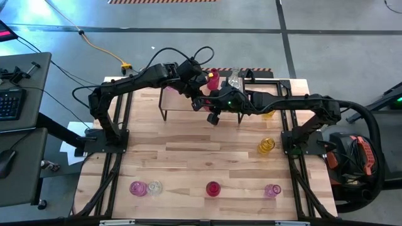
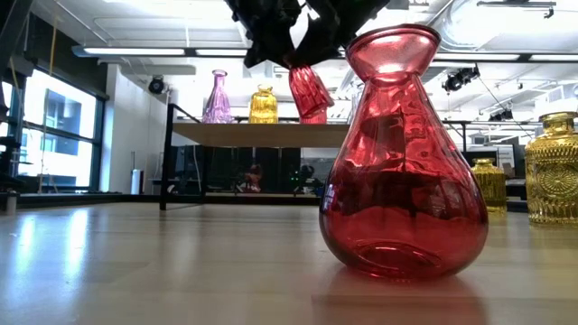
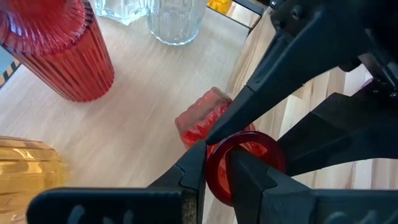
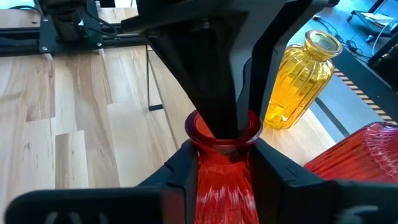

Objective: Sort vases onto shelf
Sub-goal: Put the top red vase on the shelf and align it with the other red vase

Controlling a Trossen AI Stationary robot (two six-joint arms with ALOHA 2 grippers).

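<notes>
A red ribbed vase (image 2: 311, 90) hangs tilted over the shelf (image 2: 262, 134), held between both arms. My left gripper (image 3: 214, 171) is shut on its rim and my right gripper (image 4: 224, 168) is shut on its neck; in the high view they meet at the shelf's middle, left gripper (image 1: 204, 90) and right gripper (image 1: 212, 99). Standing on the shelf's top are a pink vase (image 2: 217, 97), an amber vase (image 2: 263, 105), a larger red ribbed vase (image 3: 56, 50) and clear vases (image 3: 174, 18). Whether the held vase's base touches the shelf I cannot tell. My left gripper holds the red vase by its rim (image 3: 219, 155), one finger inside the mouth and one outside. The fingers slant down into the mouth from the table's left. My right gripper pinches the vase's neck (image 4: 224, 146) just below the rim between its two fingers. They come slanting down from the table's right and lie across the neck. The vase is tilted, its body (image 3: 205, 115) below the fingers over the shelf's top.
A big red vase (image 2: 402, 153) stands at the table's near edge (image 1: 213, 188), with pink vases (image 1: 138, 188) (image 1: 272, 190) and a clear one (image 1: 154, 187) beside it. An amber vase (image 1: 266, 145) sits on the table's right half. Bare tabletop (image 1: 188, 150) lies before the shelf.
</notes>
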